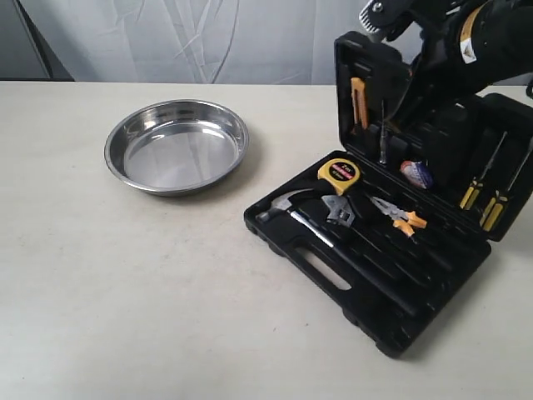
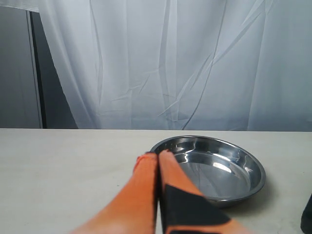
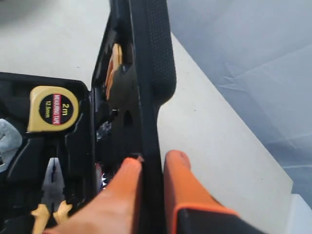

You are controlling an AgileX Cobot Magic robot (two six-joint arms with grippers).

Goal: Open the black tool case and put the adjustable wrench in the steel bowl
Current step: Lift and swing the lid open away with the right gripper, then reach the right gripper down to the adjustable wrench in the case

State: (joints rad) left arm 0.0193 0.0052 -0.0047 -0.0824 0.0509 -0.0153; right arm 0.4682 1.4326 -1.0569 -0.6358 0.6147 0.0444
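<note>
The black tool case [image 1: 391, 321] lies open at the right of the table, its lid [image 1: 366, 58] standing upright. The adjustable wrench [image 1: 340, 212], silver head and black handle, rests in its recess between the hammer and the pliers. My right gripper [image 3: 153, 158] is shut on the lid's edge [image 3: 148, 73], one orange finger on each side. The steel bowl [image 1: 176, 146] sits to the left of the case with nothing in it. My left gripper [image 2: 158, 155] is shut on nothing, well above the table just short of the bowl [image 2: 219, 168]; it does not show in the exterior view.
In the case lie a claw hammer [image 1: 291, 208], a yellow tape measure [image 1: 340, 173] and orange-handled pliers [image 1: 400, 217]. Yellow-handled screwdrivers [image 1: 483, 200] sit in the lid. My right arm [image 1: 483, 42] hangs over the lid. A white curtain backs the table.
</note>
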